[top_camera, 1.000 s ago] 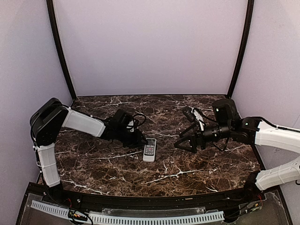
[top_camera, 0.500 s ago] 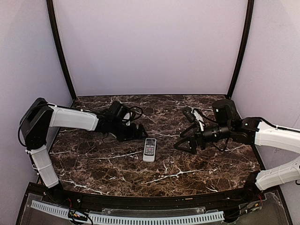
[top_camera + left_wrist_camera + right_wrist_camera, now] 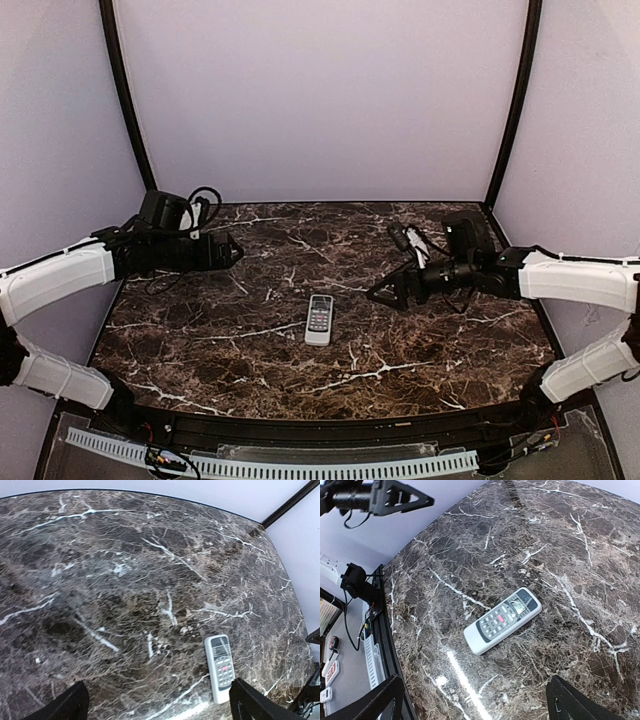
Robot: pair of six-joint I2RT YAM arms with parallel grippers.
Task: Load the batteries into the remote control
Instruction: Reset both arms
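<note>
The remote control (image 3: 319,319) lies face up mid-table, its buttons and dark display showing, with nothing touching it. It also shows at the lower right of the left wrist view as the remote control (image 3: 220,667), and in the right wrist view as the remote control (image 3: 502,620). My left gripper (image 3: 232,252) hovers open at the far left, well away from the remote. My right gripper (image 3: 385,293) hangs open just right of it, above the table. Both gripper gaps, left gripper (image 3: 160,710) and right gripper (image 3: 475,700), are empty. The batteries are out of view.
The dark marble table (image 3: 220,350) ends at a black front rail with a white slotted strip (image 3: 300,465). Black frame posts (image 3: 125,100) and lilac walls close the back and sides. Cables and gear (image 3: 355,585) lie beyond the table's edge.
My left arm has pulled away from the remote, back and to the left, and its jaws have opened wide. My right gripper has opened fully and shifted slightly. The remote has not moved.
</note>
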